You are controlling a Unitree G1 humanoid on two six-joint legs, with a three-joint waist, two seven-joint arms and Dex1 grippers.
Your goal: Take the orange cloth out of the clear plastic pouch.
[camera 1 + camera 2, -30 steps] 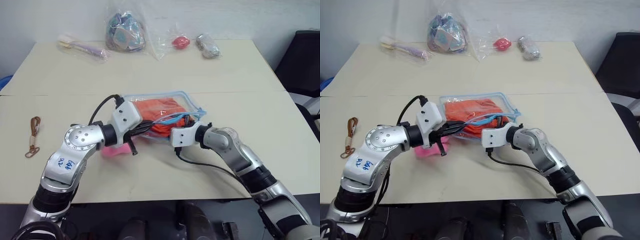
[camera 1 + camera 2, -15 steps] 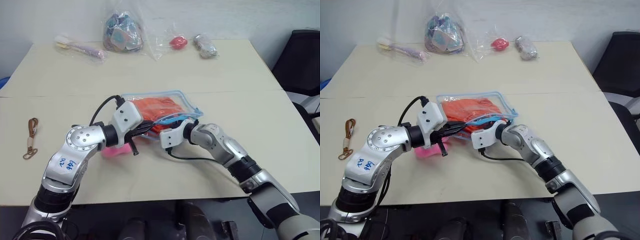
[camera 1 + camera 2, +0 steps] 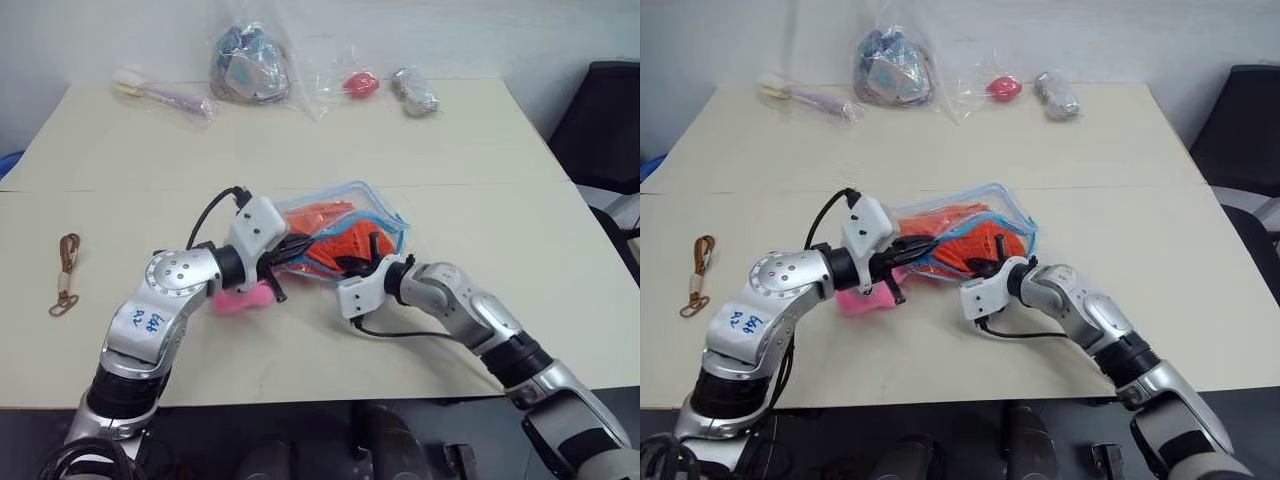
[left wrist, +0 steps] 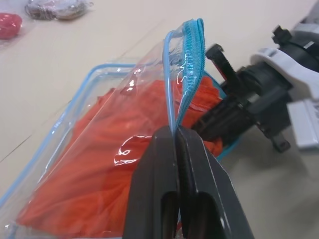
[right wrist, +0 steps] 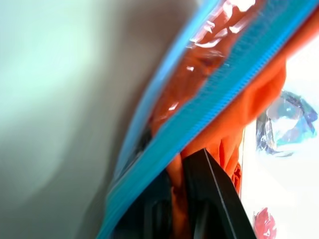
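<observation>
Now, from my head camera, I count one clear plastic pouch [image 3: 345, 225] and one orange cloth [image 3: 340, 240] inside it, near the middle of the table [image 3: 300, 140]. One pink plush toy [image 3: 240, 298] lies just beside the pouch, under my left arm. At the far edge I count four clear bags [image 3: 250, 65] of small items, and one brown strap [image 3: 66, 272] lies well apart on my left. My left gripper [image 3: 292, 250] is clenched on the blue trim of the pouch and holds this edge lifted. My right gripper [image 3: 362, 254] reaches into the open mouth of the pouch.

From my left wrist, my two fingers [image 4: 149, 184] pinch the blue zipper edge [image 4: 189, 59] between them, and the cloth shows through the plastic behind.

From my right wrist, my fingers [image 5: 209, 199] are closed on a fold of the orange cloth, under the blue trim.
</observation>
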